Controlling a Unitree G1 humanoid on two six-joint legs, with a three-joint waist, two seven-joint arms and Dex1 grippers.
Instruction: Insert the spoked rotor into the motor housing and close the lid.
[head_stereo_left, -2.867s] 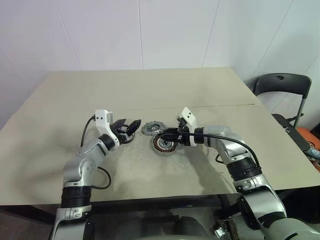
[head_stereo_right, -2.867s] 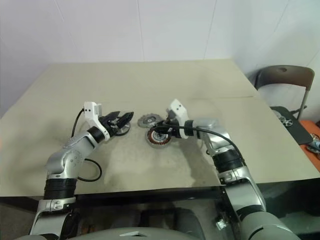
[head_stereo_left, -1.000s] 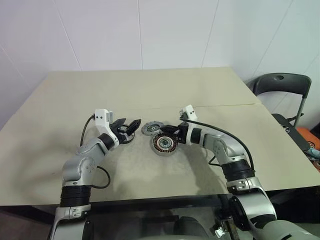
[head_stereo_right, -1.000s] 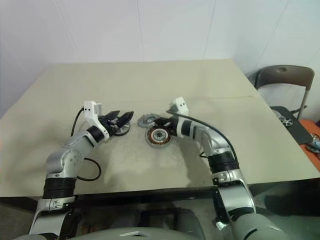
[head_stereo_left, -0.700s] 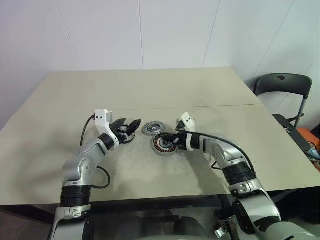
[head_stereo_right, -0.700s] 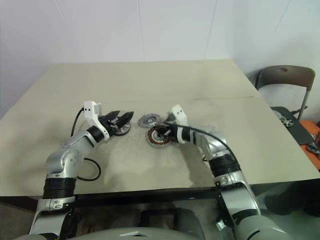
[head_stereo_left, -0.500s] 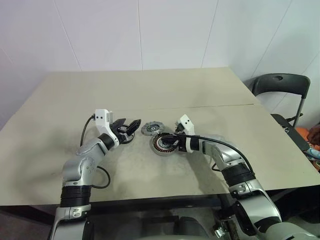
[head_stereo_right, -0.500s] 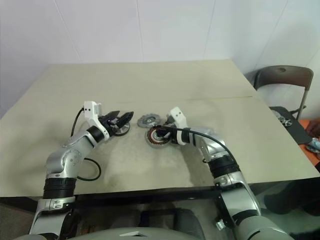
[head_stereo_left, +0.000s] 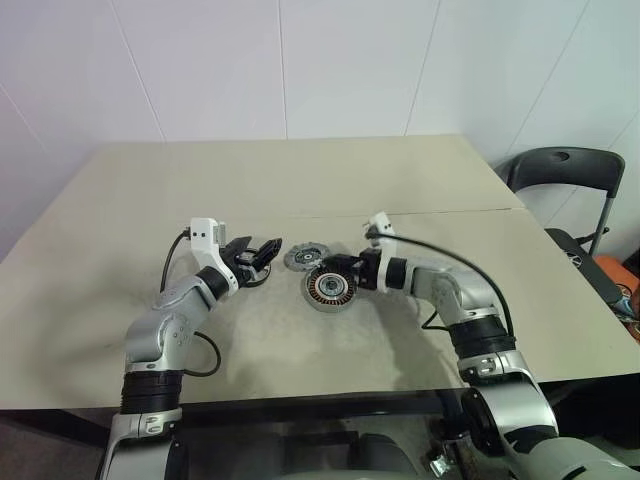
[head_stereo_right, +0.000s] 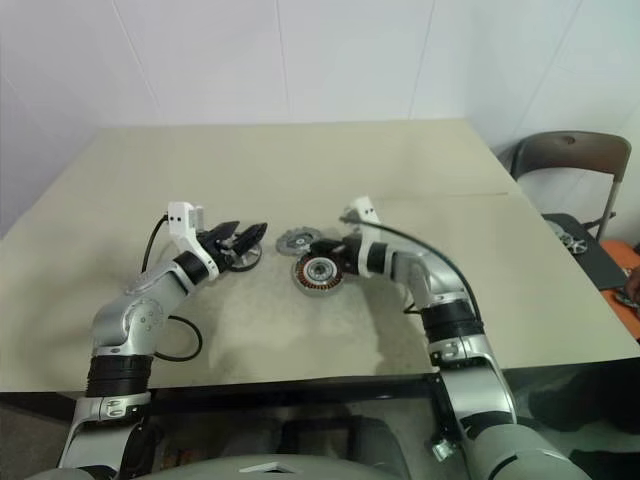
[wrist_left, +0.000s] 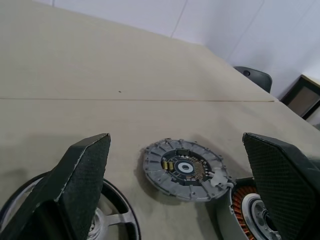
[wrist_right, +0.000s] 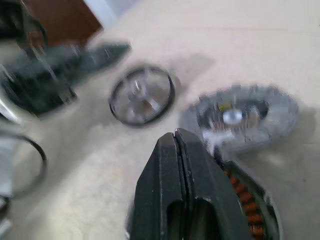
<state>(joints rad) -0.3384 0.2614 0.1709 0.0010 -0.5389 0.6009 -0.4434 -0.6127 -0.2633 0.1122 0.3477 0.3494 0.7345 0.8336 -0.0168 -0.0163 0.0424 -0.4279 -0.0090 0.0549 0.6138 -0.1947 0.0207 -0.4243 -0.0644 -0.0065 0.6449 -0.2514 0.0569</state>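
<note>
The lid (head_stereo_left: 306, 257) lies between spoked rotor (head_stereo_left: 254, 274) and motor housing (head_stereo_left: 329, 290).

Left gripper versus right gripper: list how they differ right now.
The left gripper stands wide open over the spoked rotor; the right gripper is shut, pads pressed together, holding nothing. The left gripper is beside the lid; the right gripper sits at the rim of the motor housing. Both have two black fingers and stay low over the table.

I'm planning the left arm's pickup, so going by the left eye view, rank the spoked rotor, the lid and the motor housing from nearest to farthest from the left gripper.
1. Dark-rimmed spoked rotor, right below the open left gripper.
2. Flat grey ridged lid, just beyond, toward the table's middle.
3. Silver copper-coiled motor housing, farthest, by the shut right gripper.
</note>
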